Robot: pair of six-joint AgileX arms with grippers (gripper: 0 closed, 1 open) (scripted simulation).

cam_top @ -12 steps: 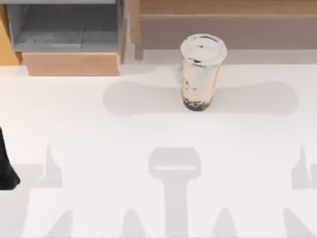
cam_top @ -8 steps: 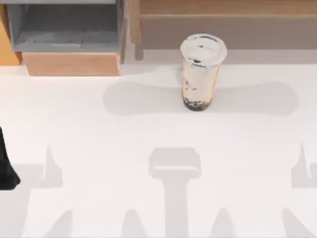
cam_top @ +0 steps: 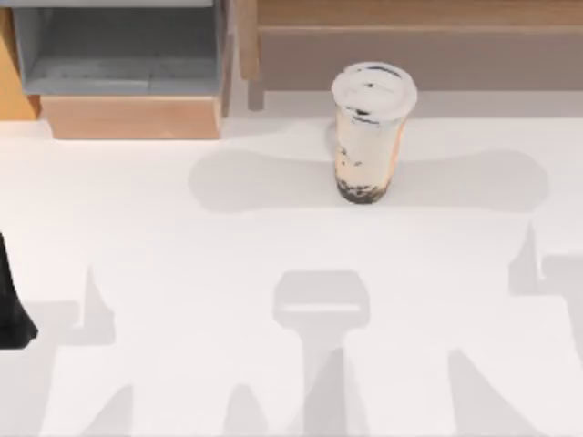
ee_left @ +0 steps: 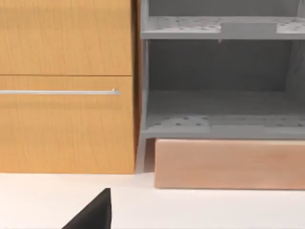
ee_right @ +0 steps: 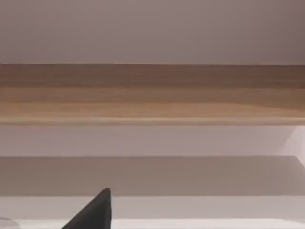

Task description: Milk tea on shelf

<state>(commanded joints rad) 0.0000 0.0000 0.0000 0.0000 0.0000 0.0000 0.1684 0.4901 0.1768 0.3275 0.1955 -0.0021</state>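
Cup: the milk tea (cam_top: 372, 127) is seen upright on the white table (cam_top: 182, 273), white lid on top, dark pearls at the bottom.
Cup place: it is set just in front of the shelf (cam_top: 410, 41), near the shelf's side post, not on it.
Shelf: it is placed along the table's far edge; its wooden top is also seen in the right wrist view (ee_right: 152, 95).
Cabinet: the grey cabinet (cam_top: 118, 55) is placed left of the shelf; its grey compartments are seen in the left wrist view (ee_left: 219, 86).
Left arm: a dark part (cam_top: 11, 309) is seen at the table's left edge, well apart from the shelf.
Gripper fingers: apart or together cannot be told for either arm.
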